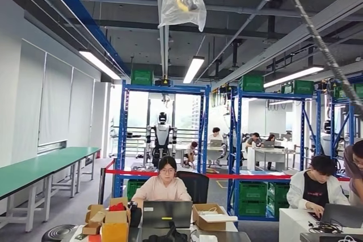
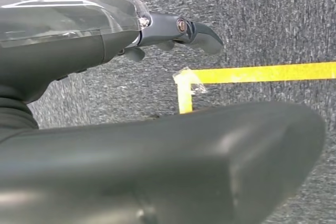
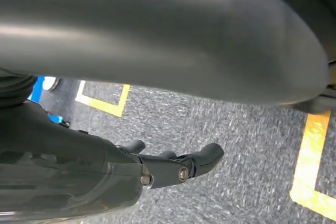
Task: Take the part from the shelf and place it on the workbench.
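A wide workshop hall seen from the robot's head camera. Straight ahead stands a blue steel shelf (image 1: pixel 163 92) with a green crate (image 1: pixel 142 77) on its top level, and a second blue shelf (image 1: pixel 274 97) to its right carries more green crates (image 1: pixel 252 83) above and near the floor. Which part is to be taken cannot be told from here. Inside the first shelf frame stands another humanoid robot (image 1: pixel 161 139), upright. A long green workbench (image 1: pixel 38 168) runs along the left wall. In front, a person (image 1: pixel 164 182) sits at a desk (image 1: pixel 227 235) behind a laptop (image 1: pixel 167 213), with open cardboard boxes (image 1: pixel 107 216) at the desk's left end and one (image 1: pixel 209 216) to the right of the laptop. Another person (image 1: pixel 316 188) sits at a white desk (image 1: pixel 295 225) on the right.

In the left wrist view, the left hand (image 2: pixel 130 35) hangs over grey carpet (image 2: pixel 277 19) (crossed by a corner of yellow tape (image 2: pixel 253 73)); its dark fingers (image 2: pixel 198 30) are extended with nothing in them.

In the right wrist view, the right hand (image 3: pixel 130 169) hangs over the same carpet, fingers (image 3: pixel 202 158) extended, holding nothing.
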You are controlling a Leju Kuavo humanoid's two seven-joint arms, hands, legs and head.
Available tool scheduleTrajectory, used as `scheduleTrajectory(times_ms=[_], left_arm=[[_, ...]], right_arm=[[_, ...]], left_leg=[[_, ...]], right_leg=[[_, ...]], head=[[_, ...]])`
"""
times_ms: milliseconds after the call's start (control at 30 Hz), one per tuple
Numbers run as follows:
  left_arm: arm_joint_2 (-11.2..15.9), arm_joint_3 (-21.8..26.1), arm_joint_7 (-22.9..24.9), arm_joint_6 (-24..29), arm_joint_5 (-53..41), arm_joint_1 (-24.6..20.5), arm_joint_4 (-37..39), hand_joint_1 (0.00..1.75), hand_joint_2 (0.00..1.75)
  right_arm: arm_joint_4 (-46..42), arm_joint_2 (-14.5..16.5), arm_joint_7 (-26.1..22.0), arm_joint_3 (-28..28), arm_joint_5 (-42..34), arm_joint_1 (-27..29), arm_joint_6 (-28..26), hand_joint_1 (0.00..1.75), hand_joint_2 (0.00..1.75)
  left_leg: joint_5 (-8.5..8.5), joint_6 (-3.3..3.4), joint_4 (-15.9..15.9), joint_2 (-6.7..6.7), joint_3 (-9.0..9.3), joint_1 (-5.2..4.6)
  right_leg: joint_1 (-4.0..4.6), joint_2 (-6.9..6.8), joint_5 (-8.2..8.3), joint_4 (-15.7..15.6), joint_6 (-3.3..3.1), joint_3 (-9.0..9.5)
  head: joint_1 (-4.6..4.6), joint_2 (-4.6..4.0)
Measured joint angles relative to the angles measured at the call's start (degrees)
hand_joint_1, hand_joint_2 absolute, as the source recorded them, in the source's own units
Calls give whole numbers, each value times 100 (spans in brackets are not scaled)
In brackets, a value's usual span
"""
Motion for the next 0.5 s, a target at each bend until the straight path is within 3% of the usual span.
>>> scheduleTrajectory(times_ms=[67, 100, 167, 233, 300, 367, 467, 500], left_arm=[[-1, -28, -5, 0, -11, -17, 0, 0, 0], [-1, -43, -10, 0, -16, -21, 0, 0, 0], [-2, -61, -20, 0, -26, -28, 0, 0, 0], [0, -66, -24, 0, -31, -30, 0, 0, 0], [7, -67, -26, 0, -30, -21, 0, 0, 0], [11, -67, -28, 0, -30, -14, 0, 0, 0], [10, -67, -28, 0, -30, -13, 0, 0, 0], [8, -67, -29, 0, -30, -11, 0, 0, 0]], right_arm=[[4, 2, -75, 0, 22, -29, 3, 0, 0], [5, 3, -111, 0, 35, -46, 3, 0, 0], [8, 3, -177, 0, 63, -65, 1, 0, 0], [17, 4, -212, -1, 83, -72, -3, 0, 0], [31, 8, -227, -1, 92, -82, -5, 0, 0], [38, 9, -235, 0, 96, -89, -5, 0, 0], [38, 9, -236, 0, 96, -89, -5, 0, 0], [38, 9, -240, -1, 101, -88, -8, 0, 0]], left_leg=[[101, -8, 0, -8, -93, -23], [153, -25, 0, -10, -128, -27], [265, -79, -11, -8, -188, -9], [333, -137, -24, -14, -253, 22], [187, -174, 29, -34, -310, 29], [40, -182, 83, -44, -334, 29], [23, -183, 92, -44, -335, 29], [-152, -191, 244, -44, -361, 33]], right_leg=[[45, 13, 262, -855, -89, 618], [72, 18, 293, -1308, -140, 905], [131, 27, 284, -1796, -205, 1170], [150, 5, 397, -1871, -255, 1107], [134, -28, 536, -1915, -313, 1019], [122, -36, 582, -1928, -333, 978], [122, -35, 584, -1927, -335, 973], [122, -39, 609, -1914, -347, 929]], head=[[1, 1], [2, 1], [3, 3], [2, 4], [2, 4], [2, 4], [2, 4], [2, 4]])
